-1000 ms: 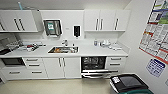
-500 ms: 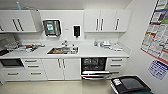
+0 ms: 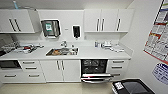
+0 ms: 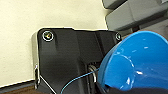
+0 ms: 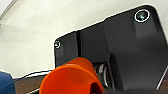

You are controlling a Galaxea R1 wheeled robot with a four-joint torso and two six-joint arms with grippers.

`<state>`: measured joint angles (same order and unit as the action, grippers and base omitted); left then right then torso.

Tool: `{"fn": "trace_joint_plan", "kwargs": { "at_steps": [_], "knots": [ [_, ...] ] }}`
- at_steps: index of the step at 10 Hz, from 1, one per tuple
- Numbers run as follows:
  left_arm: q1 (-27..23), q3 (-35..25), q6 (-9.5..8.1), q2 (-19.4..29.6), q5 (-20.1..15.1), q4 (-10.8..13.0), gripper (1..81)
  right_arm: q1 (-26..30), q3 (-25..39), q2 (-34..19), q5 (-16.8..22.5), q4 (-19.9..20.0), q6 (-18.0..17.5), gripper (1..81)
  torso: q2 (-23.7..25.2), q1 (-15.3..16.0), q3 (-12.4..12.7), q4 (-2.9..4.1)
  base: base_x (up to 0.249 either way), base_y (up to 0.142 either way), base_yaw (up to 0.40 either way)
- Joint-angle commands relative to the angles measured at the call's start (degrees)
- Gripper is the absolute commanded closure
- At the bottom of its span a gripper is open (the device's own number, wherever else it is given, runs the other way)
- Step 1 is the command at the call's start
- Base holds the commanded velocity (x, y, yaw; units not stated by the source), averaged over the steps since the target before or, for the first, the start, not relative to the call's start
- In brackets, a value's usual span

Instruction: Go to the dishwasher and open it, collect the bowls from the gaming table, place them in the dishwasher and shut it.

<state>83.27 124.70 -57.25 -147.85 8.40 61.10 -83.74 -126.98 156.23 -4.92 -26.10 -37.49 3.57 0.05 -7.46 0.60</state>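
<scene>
Currently, the head view presents a kitchenette wall, and it alone shows the room layout: a white countertop (image 3: pixel 87 53) runs across the frame above white base cabinets (image 3: pixel 61 70), with white wall cabinets (image 3: pixel 107 20) mounted overhead. One dishwasher (image 3: pixel 94 70) sits under the counter to the right of the sink (image 3: pixel 62 51); its door is lowered and open, exposing the dark interior with racks. One microwave-type dark unit (image 3: pixel 8 64) is built in at the far left. On the wall hang one metallic dispenser (image 3: pixel 50 28) and one smaller black dispenser (image 3: pixel 76 31). One black bin (image 3: pixel 132 87) stands on the floor at lower right, below posters (image 3: pixel 160 37) on the side wall. Small items on the counter are too blurred to identify. The wrist views supply what the head view lacks: the bowls. Two are counted, one per wrist view. The left wrist view shows one blue bowl (image 4: pixel 140 62) large and close against the dark wrist plate, above a pale floor. The right wrist view shows one orange bowl (image 5: pixel 70 78), likewise close to the plate. Whether the jaws of either gripper are spread or pinching a bowl rim cannot be told.
</scene>
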Motion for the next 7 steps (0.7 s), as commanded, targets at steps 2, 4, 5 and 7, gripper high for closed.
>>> {"fn": "trace_joint_plan", "kwargs": {
  "at_steps": [2,4,5,7],
  "knots": [
    [-2.8,-0.4,-0.23,1.4,-1.0,0.2,81.1,3.2,0.9,-0.8,1.7,-0.6,0.0,81.1,0.0,0.0,0.0,0.0,0.134,0.03,0.0],
    [-2.9,-0.4,-0.23,1.4,-1.0,0.2,81.1,3.2,0.9,-0.8,1.7,-0.6,0.0,81.1,0.0,0.0,0.0,0.0,0.13,0.077,0.0],
    [-2.9,-0.4,-0.23,1.4,-1.0,0.2,81.1,3.1,0.9,-0.8,1.7,-0.6,0.0,81.1,0.0,0.0,0.0,0.0,0.125,0.079,0.0],
    [-2.9,-0.4,-0.23,1.4,-1.0,0.2,81.1,3.1,0.9,-0.8,1.7,-0.6,0.0,81.1,0.0,0.0,0.0,0.0,0.125,0.079,0.0]
  ]
}}
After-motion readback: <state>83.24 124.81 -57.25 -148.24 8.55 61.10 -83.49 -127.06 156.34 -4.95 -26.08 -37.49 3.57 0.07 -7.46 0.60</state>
